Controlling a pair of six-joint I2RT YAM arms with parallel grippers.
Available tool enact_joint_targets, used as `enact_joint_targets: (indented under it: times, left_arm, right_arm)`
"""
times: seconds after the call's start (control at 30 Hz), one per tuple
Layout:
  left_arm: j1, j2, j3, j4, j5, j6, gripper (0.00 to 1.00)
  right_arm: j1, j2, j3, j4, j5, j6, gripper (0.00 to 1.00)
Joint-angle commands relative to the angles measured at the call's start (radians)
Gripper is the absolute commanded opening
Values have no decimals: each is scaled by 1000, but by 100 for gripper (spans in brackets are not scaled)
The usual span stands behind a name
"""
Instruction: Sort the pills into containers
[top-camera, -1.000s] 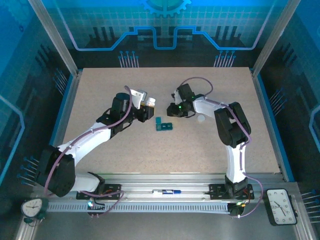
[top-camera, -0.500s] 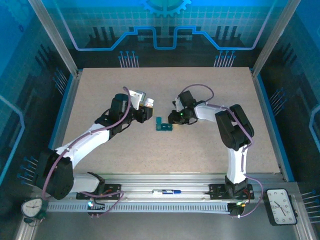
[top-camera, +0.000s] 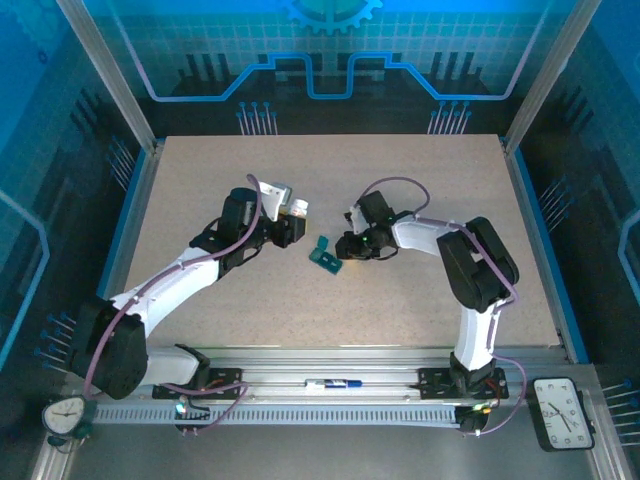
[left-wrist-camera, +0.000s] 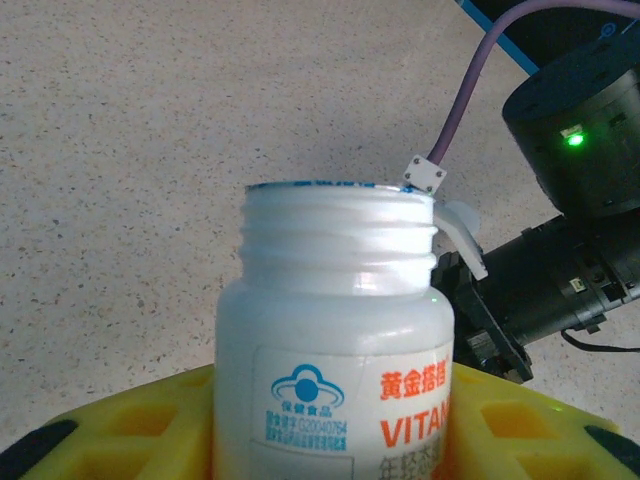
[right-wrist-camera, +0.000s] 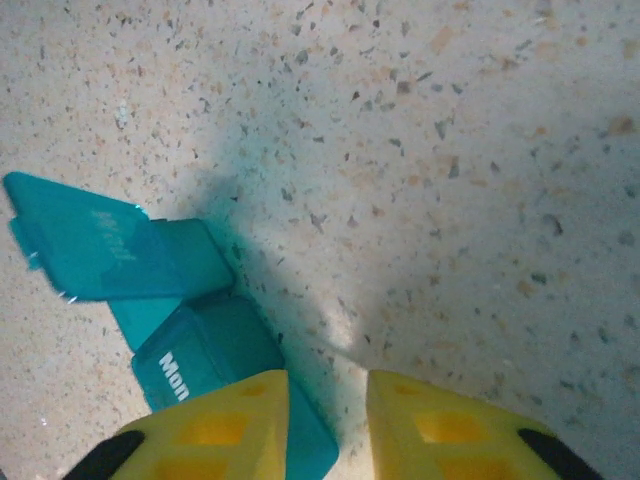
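Pill box (right-wrist-camera: 215, 345), one, lid open; one bottle (left-wrist-camera: 335, 300) clamped in left gripper (left-wrist-camera: 335, 440); right gripper (right-wrist-camera: 325, 420), fingers slightly apart.

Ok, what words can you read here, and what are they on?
"VITAM": orange, on the white bottle, cut off at the bottle's curved side.
"黄金搭": orange, just above it.
"Mon": white, on a lid of the teal pill box.
Blue small print on the bottle and the open lid: too blurred.
Numbers on the clocks: too small.
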Motion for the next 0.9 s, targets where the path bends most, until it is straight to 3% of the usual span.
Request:
enact_joint_targets:
  times: [0.0,0.37,0.87]
  left_arm:
    - [7,11,13,-31,52,15,13]
    - [6,47,70,-158,108,67,10]
    - [3,125,137,-396,60,165,10]
  right_arm:
    - [-5,-78,-22,15,13,-1,35]
    - [16,-198,-109,35,161,-47,63]
    - [107,-175,-112,28,279,-82,70]
